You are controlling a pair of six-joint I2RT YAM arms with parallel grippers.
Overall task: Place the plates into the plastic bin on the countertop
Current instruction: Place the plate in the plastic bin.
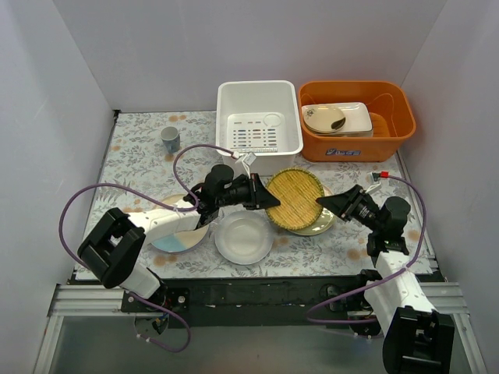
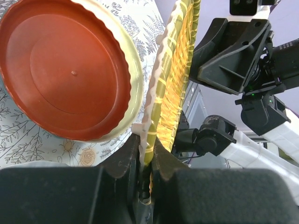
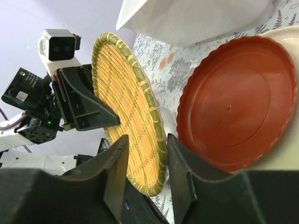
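My left gripper (image 1: 263, 195) is shut on the left rim of the woven yellow plate (image 1: 295, 198) and holds it lifted and tilted; the rim is pinched between the jaws in the left wrist view (image 2: 148, 149). My right gripper (image 1: 326, 204) is open, one finger on each side of the plate's opposite rim (image 3: 147, 158). The woven plate (image 3: 125, 112) has its broad face turned up. Below it a red plate (image 3: 233, 102) lies on a cream plate (image 1: 318, 226). A white plate (image 1: 244, 238) and a cream-and-light-blue plate (image 1: 178, 236) lie on the countertop (image 1: 140, 156). The white plastic bin (image 1: 259, 93) stands behind.
An orange tub (image 1: 390, 101) at the back right holds a rectangular white dish with a beige bowl (image 1: 334, 118). A small mug (image 1: 170, 139) stands at the back left. Grey walls close in the sides and back.
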